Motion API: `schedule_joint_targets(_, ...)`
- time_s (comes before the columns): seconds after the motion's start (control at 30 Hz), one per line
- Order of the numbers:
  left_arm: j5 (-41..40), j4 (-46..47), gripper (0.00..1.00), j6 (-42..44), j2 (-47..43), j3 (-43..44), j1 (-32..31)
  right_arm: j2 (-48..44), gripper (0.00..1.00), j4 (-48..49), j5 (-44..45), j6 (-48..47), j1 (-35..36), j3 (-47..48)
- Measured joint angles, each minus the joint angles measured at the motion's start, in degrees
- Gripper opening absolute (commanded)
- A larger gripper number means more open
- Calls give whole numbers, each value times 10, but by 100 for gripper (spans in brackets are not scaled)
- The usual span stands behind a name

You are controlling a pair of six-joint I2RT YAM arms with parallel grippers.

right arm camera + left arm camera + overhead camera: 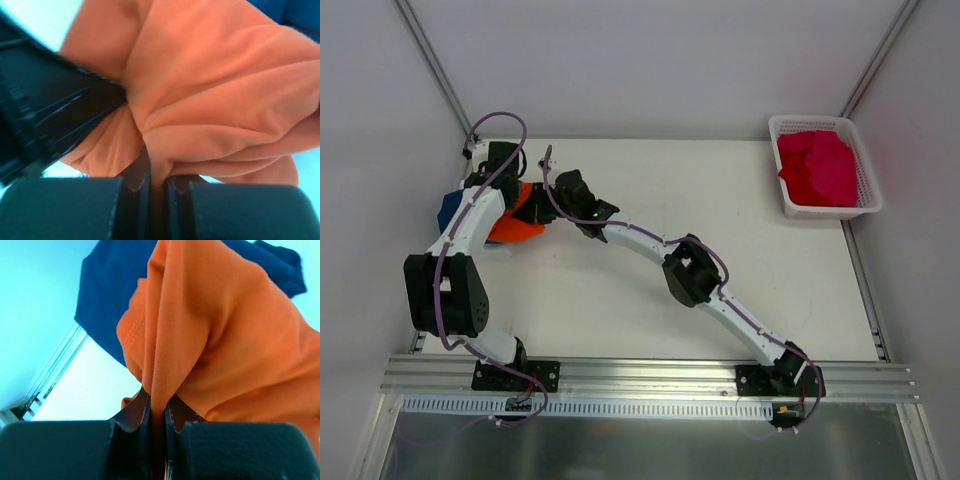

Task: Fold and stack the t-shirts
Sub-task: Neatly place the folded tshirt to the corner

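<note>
Your left gripper is clenched on a bunched fold of the orange shirt, cloth pinched between both fingers. Your right gripper grasps the same orange shirt, close beside the left one. The navy shirt lies touching the orange shirt, behind it on its left. Well apart to the orange shirt's right, farther back on the table, a white basket holds crumpled pink shirts.

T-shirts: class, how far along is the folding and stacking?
Done: nothing plainly finished; the navy shirt lies by the table's left edge, fold unclear. In hand: left hand and right hand both pinch the orange shirt. To do: pink shirts heaped in the basket.
</note>
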Motion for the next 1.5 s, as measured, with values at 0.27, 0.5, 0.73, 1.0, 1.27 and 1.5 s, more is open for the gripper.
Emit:
schedule_joint_targets(0.27,6,-21,0,-12,0,25,40,19,3,74,17,-8,12,11)
schedule_joint_targets(0.5,43,-53,0,-28,19,67,79,35,39,112,35,-12,19,23)
schedule_joint_targets(0.73,-15,21,0,-34,93,126,176,34,99,92,-20,-27,11,-9)
schedule_joint_targets(1.0,-14,38,0,-68,174,126,237,-29,100,118,-110,-48,-9,-194)
schedule_joint_targets(1.27,17,45,21,-63,218,120,235,-73,99,118,-140,-63,-1,-264)
schedule_joint_targets(1.5,18,66,78,-50,201,105,211,-156,100,132,-134,-93,1,-398)
